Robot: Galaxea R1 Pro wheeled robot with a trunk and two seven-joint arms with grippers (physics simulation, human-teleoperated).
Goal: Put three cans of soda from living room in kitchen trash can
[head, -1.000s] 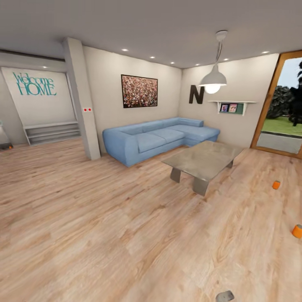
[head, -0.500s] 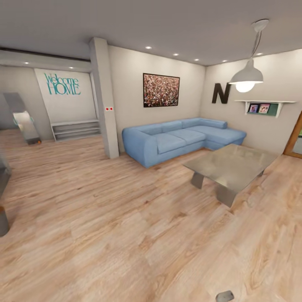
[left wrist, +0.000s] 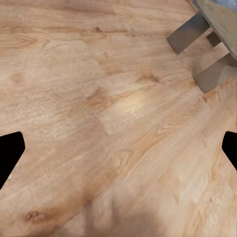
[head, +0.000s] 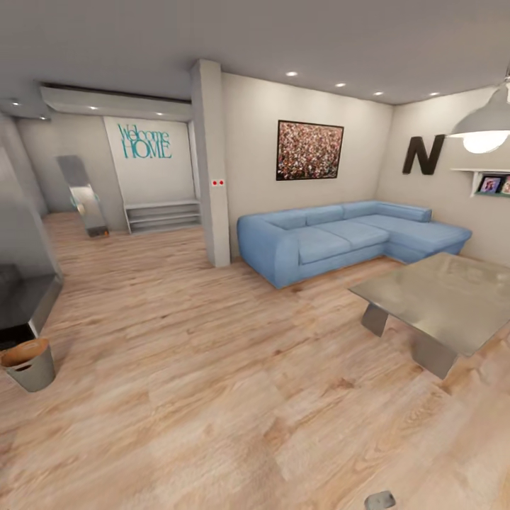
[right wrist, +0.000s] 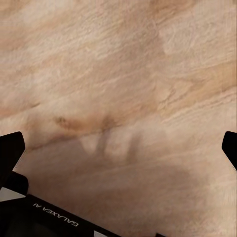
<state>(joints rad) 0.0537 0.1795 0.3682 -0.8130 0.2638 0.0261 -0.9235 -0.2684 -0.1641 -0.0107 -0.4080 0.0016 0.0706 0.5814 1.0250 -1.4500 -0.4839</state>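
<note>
The head view looks across the living room's light wood plank floor; a blue sofa stands against the far wall under a speckled framed picture, with a large dark letter N on the adjoining wall and a white pendant lamp hanging at the view's right edge; a glass coffee table on grey angled legs stands in front of the sofa, apart from it; a grey pillar rises just beside the sofa's near end, and beyond it the words "Welcome HOME" show in teal on a pale wall above low shelves; a tall mirror leans near that wall. The tash can, pale grey outside and brown inside, stands upright on the floor at the view's left edge, well apart from the sofa and the table, just beside a dark unit. In the left wrist view the left gripper hangs over bare planks with its fingers spread wide at the two sides, nothing between them, the table's legs near; in the right wrist view the right gripper is likewise spread wide over the floor, holding nothing, its shadow on the wood.
</note>
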